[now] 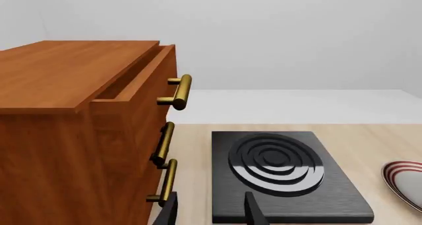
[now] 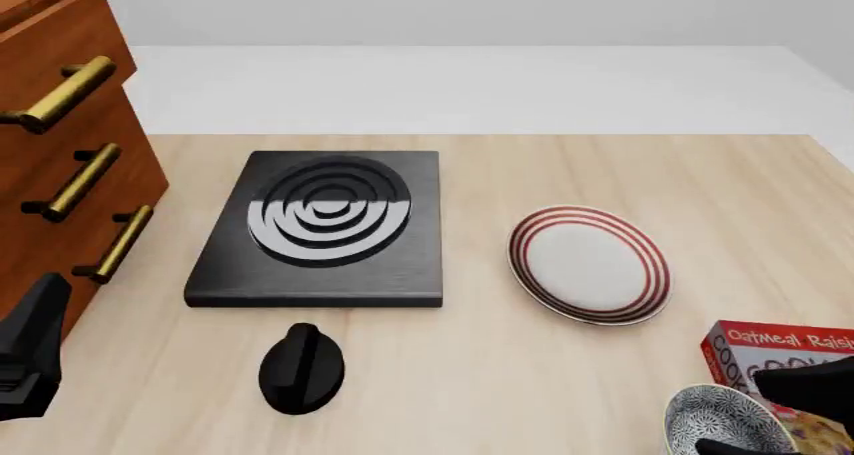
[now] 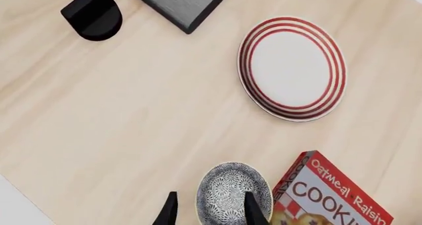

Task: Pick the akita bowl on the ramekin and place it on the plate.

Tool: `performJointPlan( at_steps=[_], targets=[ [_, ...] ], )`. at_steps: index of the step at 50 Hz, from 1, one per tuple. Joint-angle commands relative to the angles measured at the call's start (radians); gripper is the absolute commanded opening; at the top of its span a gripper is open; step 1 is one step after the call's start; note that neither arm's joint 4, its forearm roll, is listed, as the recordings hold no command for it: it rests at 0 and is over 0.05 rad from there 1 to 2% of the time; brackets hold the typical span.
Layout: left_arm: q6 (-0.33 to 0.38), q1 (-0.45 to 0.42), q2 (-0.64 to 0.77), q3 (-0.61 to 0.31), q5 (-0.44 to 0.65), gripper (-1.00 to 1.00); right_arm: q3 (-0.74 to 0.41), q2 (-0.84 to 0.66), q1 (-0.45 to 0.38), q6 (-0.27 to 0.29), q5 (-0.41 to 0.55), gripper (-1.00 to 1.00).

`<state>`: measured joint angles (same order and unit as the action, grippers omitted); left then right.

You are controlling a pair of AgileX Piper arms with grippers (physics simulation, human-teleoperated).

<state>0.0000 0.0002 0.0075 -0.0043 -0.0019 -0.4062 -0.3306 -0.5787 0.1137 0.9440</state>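
While the right gripper (image 3: 209, 210) hangs above the akita bowl (image 3: 234, 193), jaws parted, one finger over its bowl, nothing held, grasp step pending; next: descend, pinch rim, lift, carry to plate (image 3: 292, 68) well ahead; ramekin unseen.

At the lower right of the front view, a red box (image 2: 781, 350) reads "Oatmeal Raisin"; beneath it stand the large white letters "COOKI", cut off by the frame edge.

One akita bowl (image 3: 234, 191), one plate (image 2: 589, 264) (red-ringed), three drawer handles (image 2: 79, 182).
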Motion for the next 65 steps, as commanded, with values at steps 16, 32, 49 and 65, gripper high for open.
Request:
performJointPlan(
  at_steps=[16, 32, 49, 65],
  targets=[
    [0.0, 0.0, 0.0, 0.0, 0.0, 1.0, 0.087, -0.067, -0.04, -0.044, -0.1, 1.0],
    [0.0, 0.0, 0.0, 0.0, 0.0, 1.0, 0.128, -0.039, -0.031, -0.058, -0.088, 1.0],
    [0.0, 0.0, 0.0, 0.0, 0.0, 1.0, 0.169, -0.05, -0.039, -0.068, -0.115, 1.0],
    [0.0, 0.0, 0.0, 0.0, 0.0, 1.0, 0.201, -0.096, -0.047, -0.071, -0.173, 1.0]
  ],
)
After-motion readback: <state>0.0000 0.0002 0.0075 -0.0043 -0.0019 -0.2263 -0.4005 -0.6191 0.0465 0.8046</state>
